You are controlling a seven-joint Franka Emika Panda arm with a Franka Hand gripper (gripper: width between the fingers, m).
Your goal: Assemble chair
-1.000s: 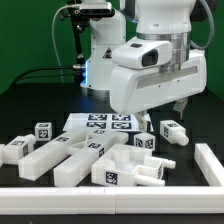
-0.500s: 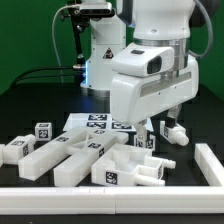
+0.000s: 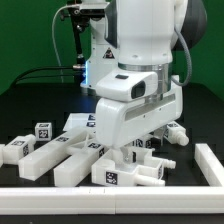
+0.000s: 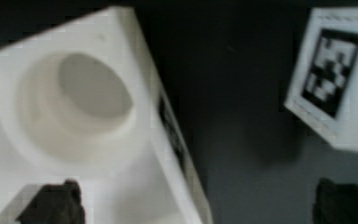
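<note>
Plainly, the chair parts (image 3: 70,158) lie scattered on the black table (image 3: 25,105) across the lower half of the exterior view, from eight o'clock round to four o'clock of its centre. At eight o'clock a small tagged piece (image 3: 14,150) sits by the edge. Near it, toward nine o'clock, stands a tagged cube (image 3: 42,130). Next come two long bars (image 3: 62,160), lying side by side and slanting up toward the marker board (image 3: 80,122).

In the middle the arm (image 3: 140,40) hangs low over the pile, and its claw (image 3: 138,150) shows only partly under the bulky white hand. From six to five o'clock lies one tagged, pegged piece (image 3: 155,172), and at four o'clock a tagged block with a knobbed end. A white rail (image 3: 100,200) runs along the front.

The wrist view shows the claw (image 4: 197,205) spread wide and pinching nothing. One of its fingertips (image 4: 51,205) shows in front of a white slab (image 4: 78,100) with a round recess. The other is over dark table, near a tagged part (image 4: 336,70). Whether either fingertip touches anything cannot be told.
</note>
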